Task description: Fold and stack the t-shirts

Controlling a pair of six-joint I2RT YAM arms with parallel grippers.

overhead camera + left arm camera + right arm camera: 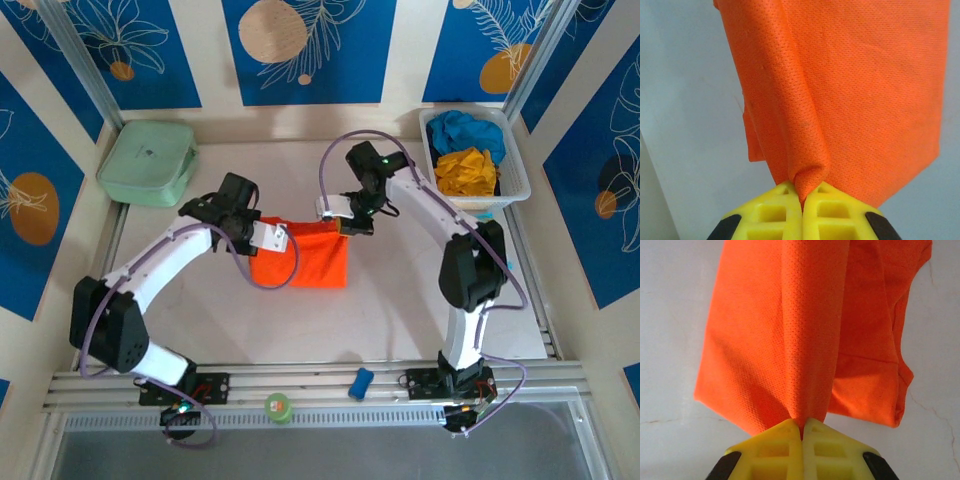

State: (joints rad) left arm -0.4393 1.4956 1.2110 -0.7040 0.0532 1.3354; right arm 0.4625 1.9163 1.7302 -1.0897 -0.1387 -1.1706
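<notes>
An orange t-shirt (310,258) hangs stretched between both grippers over the middle of the table. My left gripper (283,238) is shut on its left upper corner; in the left wrist view the yellow fingertips (785,197) pinch a fold of the orange cloth (850,90). My right gripper (343,225) is shut on the right upper corner, where the right wrist view shows the cloth (775,330) drooping from its yellow fingertips (785,432). A blue t-shirt (465,130) and a yellow t-shirt (468,170) lie bunched in the white basket (517,170).
A pale green case (147,162) lies at the back left. On the front rail sit a small blue object (360,384) and a green tape roll (278,406). Walls enclose the table on three sides.
</notes>
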